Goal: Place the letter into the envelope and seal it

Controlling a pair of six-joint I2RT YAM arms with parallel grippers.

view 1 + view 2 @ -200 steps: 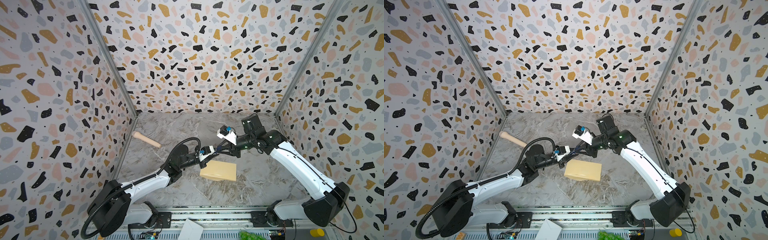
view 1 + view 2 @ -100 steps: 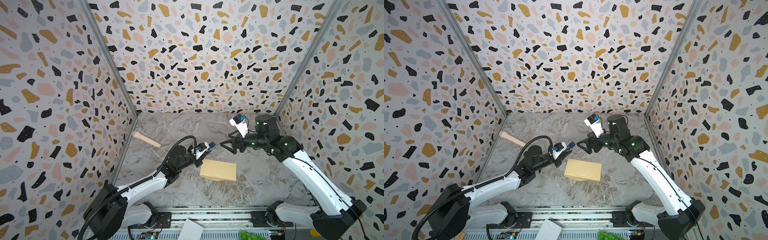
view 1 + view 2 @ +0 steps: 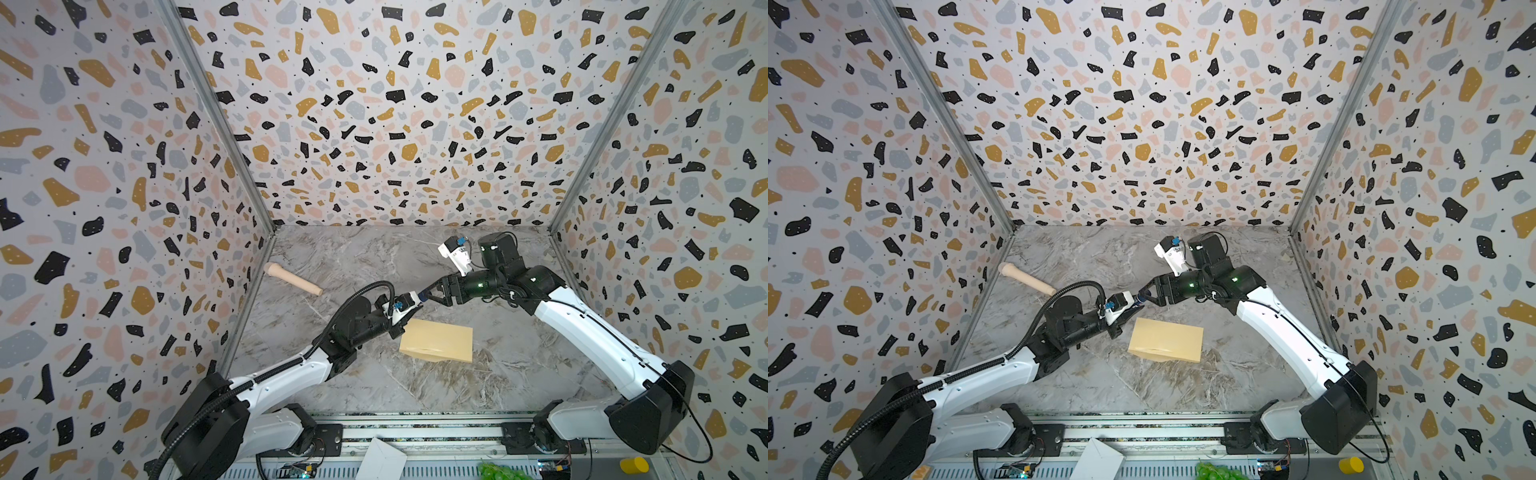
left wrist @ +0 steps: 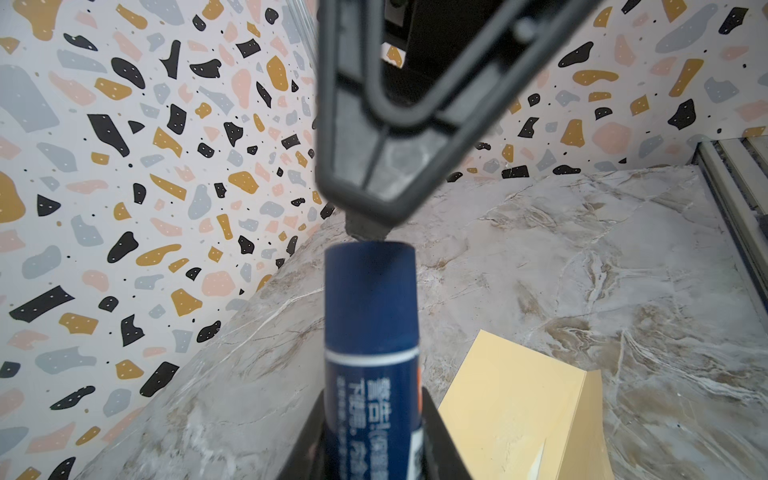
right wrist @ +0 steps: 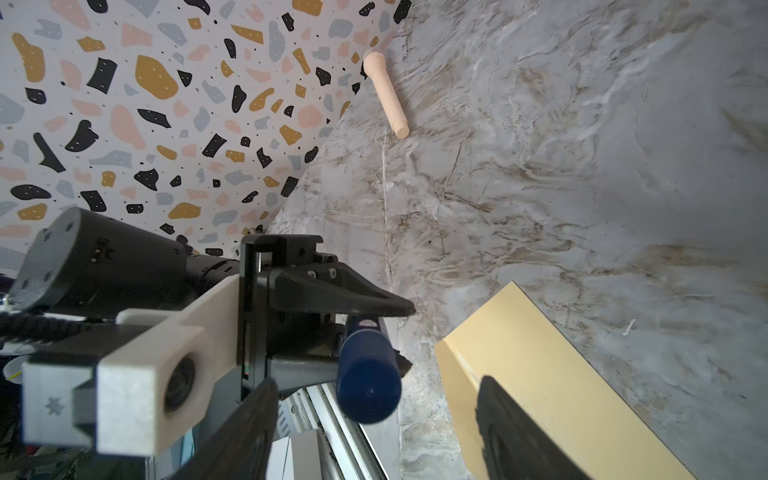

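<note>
The tan envelope (image 3: 436,340) (image 3: 1167,340) lies flat on the marble floor (image 3: 374,266), near the middle. No letter shows in any view. My left gripper (image 3: 413,308) (image 4: 372,440) is shut on a dark blue glue stick (image 4: 370,324) (image 5: 368,374), held above the floor just left of the envelope (image 4: 511,415). My right gripper (image 3: 428,294) (image 5: 376,384) faces it, open. In the right wrist view the stick's capped end sits between its dark fingers (image 5: 498,415) without touching them. In the left wrist view one right finger (image 4: 374,183) hangs at the cap's tip.
A pale wooden rod (image 3: 293,279) (image 5: 386,93) lies on the floor by the left wall. Patterned walls close the back and both sides. Along the front rail (image 3: 415,432) sit a white paper piece (image 3: 380,461), something green (image 3: 503,471) and a yellow object (image 3: 633,465).
The right gripper opened and drew back to the right, then came back to the glue stick's tip with its jaws open. The left gripper kept hold of the stick.
</note>
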